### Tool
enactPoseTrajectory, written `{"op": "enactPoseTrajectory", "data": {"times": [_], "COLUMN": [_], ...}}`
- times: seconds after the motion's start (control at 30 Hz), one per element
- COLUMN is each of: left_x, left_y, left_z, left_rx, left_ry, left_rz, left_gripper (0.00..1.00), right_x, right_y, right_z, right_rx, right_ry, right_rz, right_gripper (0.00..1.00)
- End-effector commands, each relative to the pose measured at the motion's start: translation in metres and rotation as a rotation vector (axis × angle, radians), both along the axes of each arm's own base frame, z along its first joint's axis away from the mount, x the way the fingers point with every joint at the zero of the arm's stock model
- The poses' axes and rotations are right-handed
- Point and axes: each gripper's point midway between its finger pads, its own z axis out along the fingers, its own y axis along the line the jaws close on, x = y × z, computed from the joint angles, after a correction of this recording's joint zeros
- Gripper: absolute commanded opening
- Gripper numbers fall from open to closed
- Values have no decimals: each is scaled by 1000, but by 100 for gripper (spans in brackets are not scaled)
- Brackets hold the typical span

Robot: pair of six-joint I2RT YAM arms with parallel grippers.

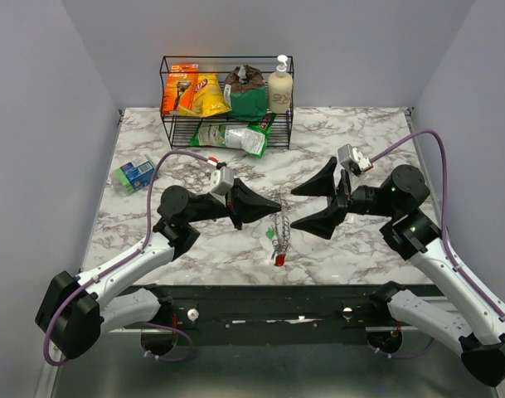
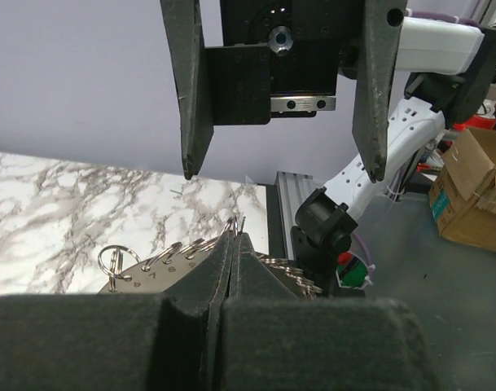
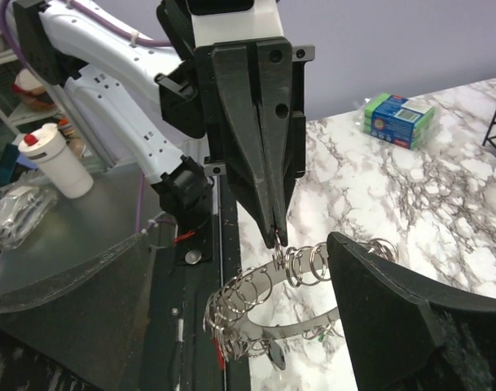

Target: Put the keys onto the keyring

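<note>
The keyring [image 1: 279,230] is a silvery metal band carrying several small wire rings, hanging near the table's front edge. My left gripper [image 1: 277,205] is shut on one small ring at the top of the keyring [image 3: 260,297], lifting that end. A red tag [image 1: 279,259] and a green tag [image 1: 270,235] dangle from the band. In the left wrist view the left gripper [image 2: 234,235] pinches the ring, with the band [image 2: 150,262] curving away to both sides. My right gripper [image 1: 295,207] faces it from the right, open, its fingers [image 2: 190,122] spread above and below the pinched ring, touching nothing.
A black wire rack [image 1: 227,62] with snack bags and a soap bottle [image 1: 279,85] stands at the back. A blue-green box [image 1: 134,174] lies at the left. The table's front edge [image 1: 269,284] runs just below the keyring.
</note>
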Motion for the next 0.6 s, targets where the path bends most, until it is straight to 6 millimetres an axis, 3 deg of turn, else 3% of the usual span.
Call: {"op": "enactPoseTrajectory", "data": {"times": [0.0,0.33,0.57], "left_x": [-19,-35,-38], "left_y": [6,15,16], "left_z": [19,10,7], "left_rx": [-72,-67,-42], "left_ry": [-197,-419,-473], "left_rz": [-42,-40,-42], "left_gripper": [0,0,0], "right_x": [-19,-31,-38], "right_y": [-1,-2,-3], "right_z": [15,15,14], "right_rx": [20,17,11], "right_ry": [-73,-114,-121], "right_rz": [97,170,217], "right_gripper": [96,97,97]}}
